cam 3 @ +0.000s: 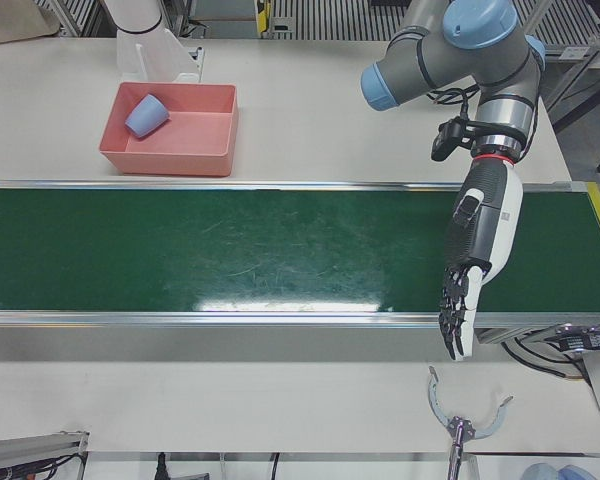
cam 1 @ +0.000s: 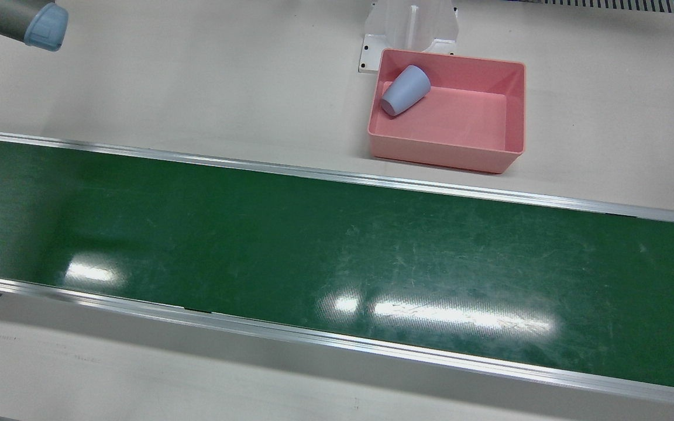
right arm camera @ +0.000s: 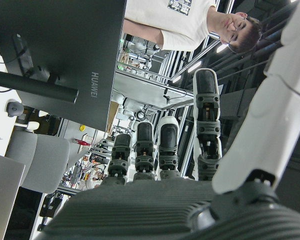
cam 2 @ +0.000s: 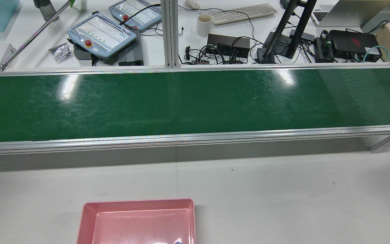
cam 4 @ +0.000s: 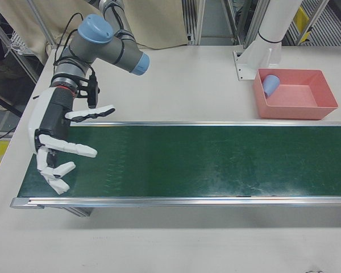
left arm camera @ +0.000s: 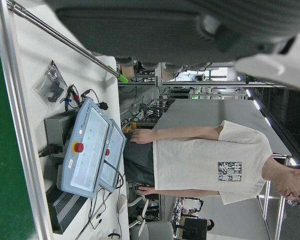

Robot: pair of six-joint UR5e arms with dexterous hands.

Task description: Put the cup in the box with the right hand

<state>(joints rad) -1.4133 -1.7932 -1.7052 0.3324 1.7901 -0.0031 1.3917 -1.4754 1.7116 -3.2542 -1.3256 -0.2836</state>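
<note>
A pale blue cup (cam 1: 405,90) lies on its side inside the pink box (cam 1: 512,105), leaning into the corner nearest the white pedestal; it also shows as the cup (cam 3: 146,115) in the box (cam 3: 215,135) and the cup (cam 4: 270,85) in the box (cam 4: 307,108). My right hand (cam 4: 59,145) hangs open over the far end of the green belt, fingers spread, holding nothing. My left hand (cam 3: 468,270) hangs open over the belt's opposite end, fingers pointing nearly sideways, empty. Both hands are far from the box.
The green conveyor belt (cam 1: 337,263) with aluminium rails crosses the table. Behind it are teach pendants (cam 2: 102,34), a white mug (cam 2: 204,24), a keyboard, cables and a monitor stand. A person (left arm camera: 210,160) stands beyond the pendants. A metal clamp (cam 3: 467,418) lies near the front edge.
</note>
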